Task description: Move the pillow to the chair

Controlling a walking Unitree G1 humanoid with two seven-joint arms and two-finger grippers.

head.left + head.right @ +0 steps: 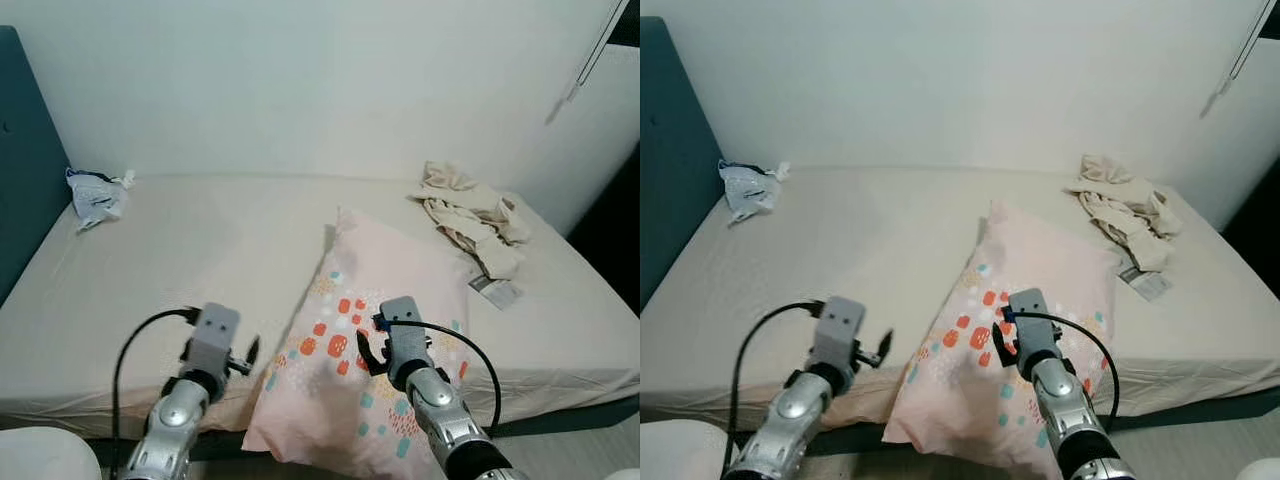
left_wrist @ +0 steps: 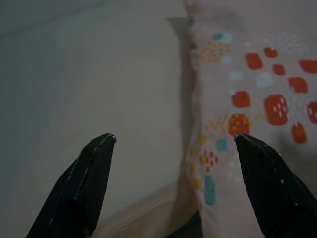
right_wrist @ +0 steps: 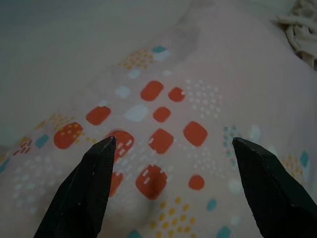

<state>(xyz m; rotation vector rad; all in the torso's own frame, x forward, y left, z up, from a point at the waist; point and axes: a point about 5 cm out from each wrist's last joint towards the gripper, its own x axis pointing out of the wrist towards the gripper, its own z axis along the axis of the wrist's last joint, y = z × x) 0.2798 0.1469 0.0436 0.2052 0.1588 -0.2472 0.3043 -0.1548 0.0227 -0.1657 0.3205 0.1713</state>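
1. Beige bed (image 1: 200, 260) carries the pink pillow (image 1: 390, 290), its near end overhanging the front edge.
2. Left gripper (image 2: 173, 141) spread beside its edge; right gripper (image 3: 171, 144) spread above it.
3. Best to pinch opposite sides deep, then lift evenly.

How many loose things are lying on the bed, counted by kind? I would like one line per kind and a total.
Pillow, pink with orange and teal patches: 1
Heap of beige cloth near the right edge: 1
Crumpled blue-and-white bag by the left edge: 1
Small grey tag or packet below the cloth: 1
Total: 4
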